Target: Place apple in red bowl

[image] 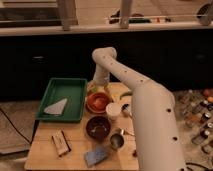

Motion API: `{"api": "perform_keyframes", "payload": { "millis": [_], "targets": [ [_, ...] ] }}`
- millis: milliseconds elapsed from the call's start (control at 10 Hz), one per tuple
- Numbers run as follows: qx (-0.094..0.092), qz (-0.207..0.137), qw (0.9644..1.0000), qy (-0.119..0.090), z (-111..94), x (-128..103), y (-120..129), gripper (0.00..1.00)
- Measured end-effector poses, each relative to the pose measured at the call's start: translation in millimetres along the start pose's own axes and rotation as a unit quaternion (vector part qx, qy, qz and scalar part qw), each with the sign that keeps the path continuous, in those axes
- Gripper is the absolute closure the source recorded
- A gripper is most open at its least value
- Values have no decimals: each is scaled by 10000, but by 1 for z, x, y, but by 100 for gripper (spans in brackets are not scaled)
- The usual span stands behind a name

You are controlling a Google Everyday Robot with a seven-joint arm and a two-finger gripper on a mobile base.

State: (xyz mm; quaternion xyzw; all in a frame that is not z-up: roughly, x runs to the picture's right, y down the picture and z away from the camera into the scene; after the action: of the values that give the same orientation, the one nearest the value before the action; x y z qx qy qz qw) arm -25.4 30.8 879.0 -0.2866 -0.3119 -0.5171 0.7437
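Note:
The red bowl sits at the back middle of the wooden table, right of the green tray. A rounded red-orange shape inside it looks like the apple, though it blends with the bowl. My gripper hangs just above the bowl's far rim, at the end of the white arm that reaches in from the lower right. It stands open, and I see nothing held in it. The wrist leaves the bowl's back edge in view.
A green tray holding a pale folded cloth lies to the left. In front of the red bowl are a dark bowl, a white cup, a metal cup, a blue sponge and a snack bar. Small bottles crowd the right.

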Motion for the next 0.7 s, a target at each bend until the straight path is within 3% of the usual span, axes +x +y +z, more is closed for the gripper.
{"api": "perform_keyframes", "payload": {
  "millis": [700],
  "targets": [
    [107, 3, 9999, 32, -6, 1, -4, 20]
  ]
}}
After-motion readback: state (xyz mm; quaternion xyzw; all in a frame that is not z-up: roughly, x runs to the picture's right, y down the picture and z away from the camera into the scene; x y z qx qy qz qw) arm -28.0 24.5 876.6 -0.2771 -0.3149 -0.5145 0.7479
